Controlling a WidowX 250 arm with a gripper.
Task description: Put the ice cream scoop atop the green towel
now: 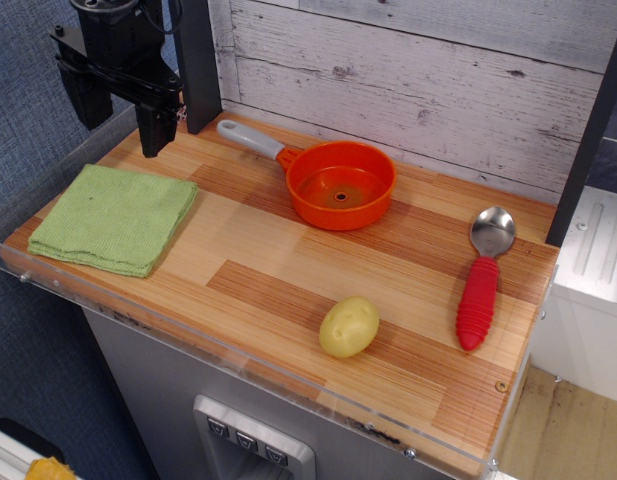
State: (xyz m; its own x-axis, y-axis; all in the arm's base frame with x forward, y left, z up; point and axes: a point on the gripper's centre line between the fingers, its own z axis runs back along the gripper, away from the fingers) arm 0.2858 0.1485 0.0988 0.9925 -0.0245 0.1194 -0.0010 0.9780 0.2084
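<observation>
The ice cream scoop point(482, 279) lies flat at the right side of the wooden table, with its silver bowl toward the back wall and its ribbed red handle toward the front. The green towel point(115, 217) lies folded at the left side of the table. My gripper point(123, 115) hangs above the back left corner, just behind the towel and far from the scoop. Its two black fingers point(156, 128) point down with a gap between them and hold nothing.
An orange pan point(340, 184) with a grey handle sits at the back middle. A yellow potato point(348, 327) lies near the front edge. A clear plastic lip point(238, 352) runs along the table's front and left edges. A white plank wall point(418, 70) stands behind.
</observation>
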